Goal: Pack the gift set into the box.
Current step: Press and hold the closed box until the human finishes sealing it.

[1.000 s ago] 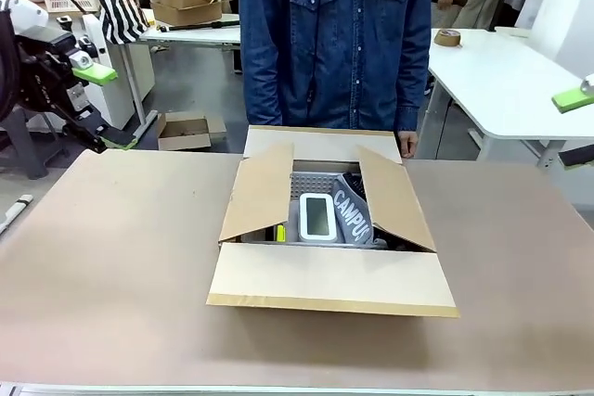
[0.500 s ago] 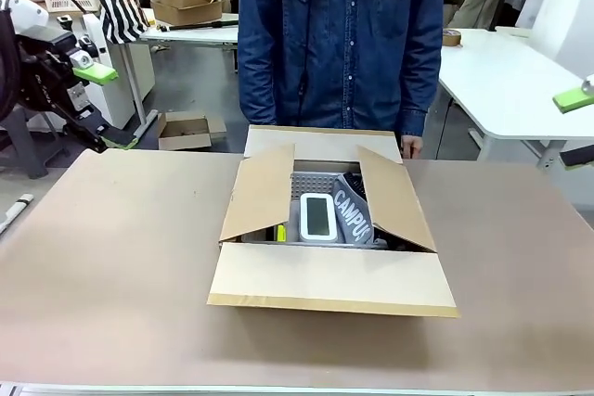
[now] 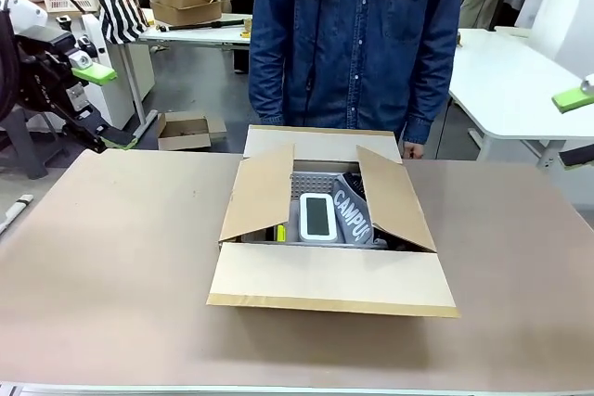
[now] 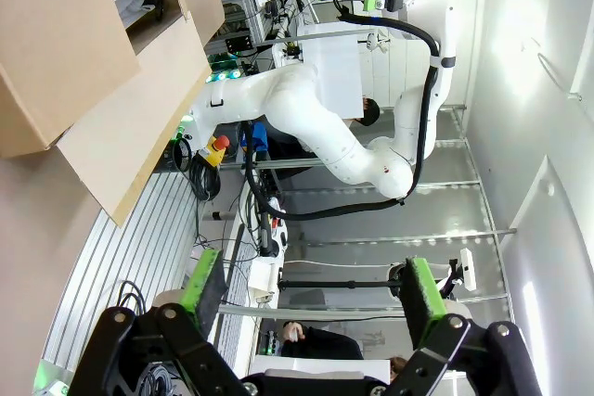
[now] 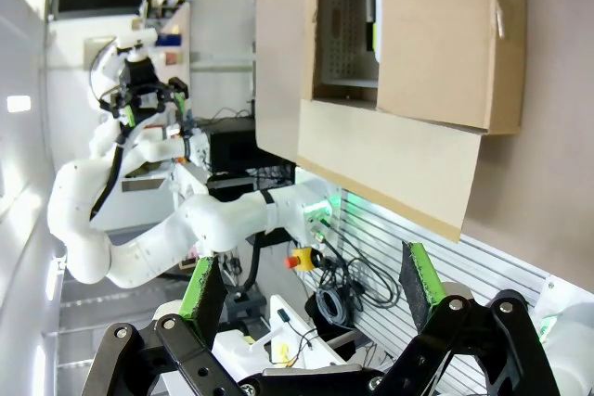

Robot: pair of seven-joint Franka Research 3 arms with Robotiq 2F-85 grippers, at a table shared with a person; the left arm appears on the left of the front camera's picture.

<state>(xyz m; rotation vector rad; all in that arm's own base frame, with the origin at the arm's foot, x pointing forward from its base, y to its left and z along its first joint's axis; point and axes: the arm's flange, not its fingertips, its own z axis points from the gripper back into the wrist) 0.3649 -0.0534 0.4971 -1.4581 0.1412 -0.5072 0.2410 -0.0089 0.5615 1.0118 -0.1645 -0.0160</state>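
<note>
Person [image 3: 357, 39] sidestepped behind the box [image 3: 329, 277]; gift set [image 3: 316, 183] sits inside, left gripper [image 4: 313, 292] and right gripper [image 5: 311, 292] both gaping, flaps probably next.

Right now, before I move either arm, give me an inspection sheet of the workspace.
Surface: brown table, no spills seen.
Job's things: box mid-table, flaps open; gift set inside it.
Clutter: nothing seen.
Grippers: left gripper and right gripper open, holding nothing, held off to the sides.
Cables: black hose along the right arm.
Surroundings: person at the far edge; white table behind.
</note>
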